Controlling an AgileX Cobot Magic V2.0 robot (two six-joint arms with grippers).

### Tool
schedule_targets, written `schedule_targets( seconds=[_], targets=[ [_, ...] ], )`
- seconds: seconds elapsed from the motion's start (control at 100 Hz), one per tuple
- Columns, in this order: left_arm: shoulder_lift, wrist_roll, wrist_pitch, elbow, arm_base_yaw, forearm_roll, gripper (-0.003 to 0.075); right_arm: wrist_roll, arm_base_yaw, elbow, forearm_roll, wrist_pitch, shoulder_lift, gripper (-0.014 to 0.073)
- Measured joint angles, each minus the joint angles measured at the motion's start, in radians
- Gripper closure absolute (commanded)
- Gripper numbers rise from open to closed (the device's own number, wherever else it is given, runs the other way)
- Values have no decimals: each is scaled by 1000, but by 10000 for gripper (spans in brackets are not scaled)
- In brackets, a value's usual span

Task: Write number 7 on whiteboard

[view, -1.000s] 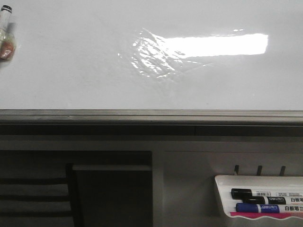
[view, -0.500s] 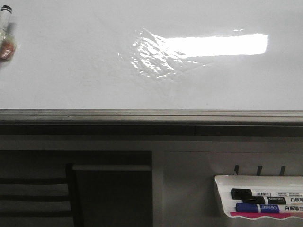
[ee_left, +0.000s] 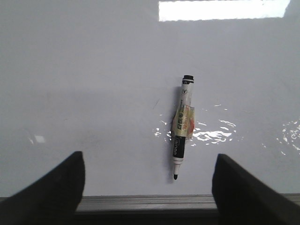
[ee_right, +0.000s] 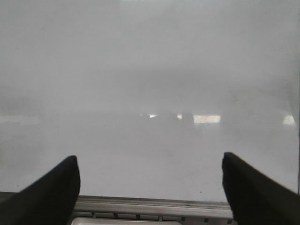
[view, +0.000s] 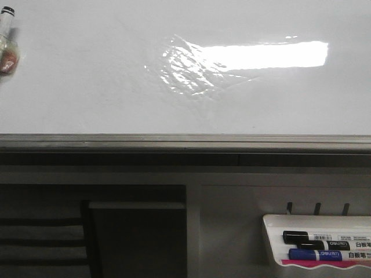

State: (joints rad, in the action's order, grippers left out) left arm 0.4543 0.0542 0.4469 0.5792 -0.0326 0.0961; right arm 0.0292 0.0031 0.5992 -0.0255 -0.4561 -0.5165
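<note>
Currently the whiteboard (view: 87, 87) fills the upper part of the front view, glossy white with a bright rectangular glare, its grey rail (view: 185, 142) along the lower edge. No drawn figure can be made out on it. A marker (ee_left: 182, 126) lies against the board, tip toward the rail. My left jaws (ee_left: 147, 187) stand wide apart, holding nothing; my right jaws (ee_right: 150, 187) likewise. A white tray (view: 272, 231) below the rail holds marker pens (view: 324, 246).
</note>
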Motion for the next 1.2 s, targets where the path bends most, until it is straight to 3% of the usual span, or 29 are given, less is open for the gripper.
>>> schedule_targets(
  seconds=[0.54,1.2],
  targets=[
    [51,34,-21,0,0,28,301,6,0,0,5,0,0,8],
    [643,110,-86,149,-141,50,326,7,0,0,7,0,0,8]
  ],
)
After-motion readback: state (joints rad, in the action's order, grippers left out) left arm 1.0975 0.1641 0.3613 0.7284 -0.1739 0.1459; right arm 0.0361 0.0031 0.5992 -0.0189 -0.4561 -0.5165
